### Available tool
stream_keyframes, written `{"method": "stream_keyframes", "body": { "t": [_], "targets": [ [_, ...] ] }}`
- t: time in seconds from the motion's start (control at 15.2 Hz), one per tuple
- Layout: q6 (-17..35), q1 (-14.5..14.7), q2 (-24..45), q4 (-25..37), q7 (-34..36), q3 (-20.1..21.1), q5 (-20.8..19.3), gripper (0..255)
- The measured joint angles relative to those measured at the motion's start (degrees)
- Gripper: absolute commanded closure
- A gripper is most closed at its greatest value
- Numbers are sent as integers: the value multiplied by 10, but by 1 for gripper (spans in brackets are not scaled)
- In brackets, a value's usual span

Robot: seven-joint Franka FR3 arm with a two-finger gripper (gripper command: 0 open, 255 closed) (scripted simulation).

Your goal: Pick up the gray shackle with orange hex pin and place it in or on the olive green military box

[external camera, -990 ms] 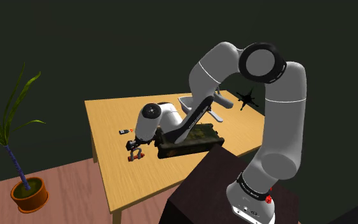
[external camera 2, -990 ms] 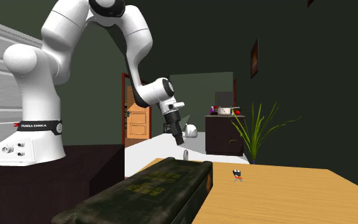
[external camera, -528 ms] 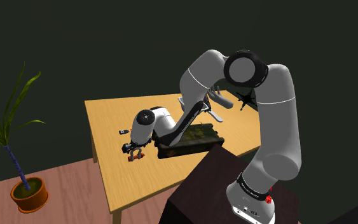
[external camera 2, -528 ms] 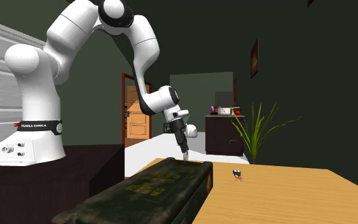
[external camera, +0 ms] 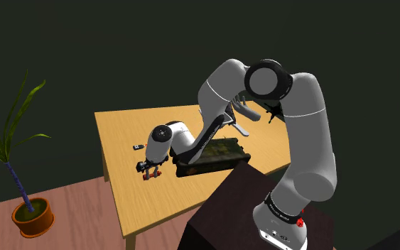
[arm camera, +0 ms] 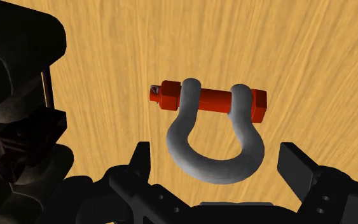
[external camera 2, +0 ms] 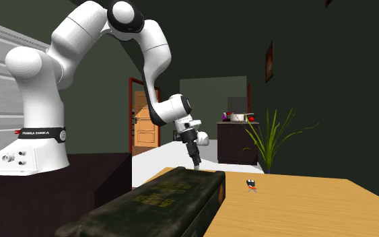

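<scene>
From the wrist view we see the claw (arm camera: pixel 217 153) spread wide, one finger on each side of the grey shackle (arm camera: pixel 217 169) with its orange pin, neither touching it. The shackle stands upright on the wooden table (arm camera: pixel 171 38), with the dark olive box (arm camera: pixel 18 127) just beside it. In the shoulder view, left of centre, the arm's wrist covers little of the shackle. In the second exterior view the box, at lower left, blocks the spot under the claw. A small black-and-red thing (external camera: pixel 139 147) lies nearby, and a potted plant (external camera: pixel 10 142) stands well apart.
</scene>
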Motion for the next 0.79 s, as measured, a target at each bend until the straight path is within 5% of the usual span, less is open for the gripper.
{"method": "stream_keyframes", "body": {
  "t": [0.07,0.13,0.79],
  "targets": [
    [0,0,0,0,0,0,0,0],
    [0,0,0,0,0,0,0,255],
    [0,0,0,0,0,0,0,255]
  ]
}}
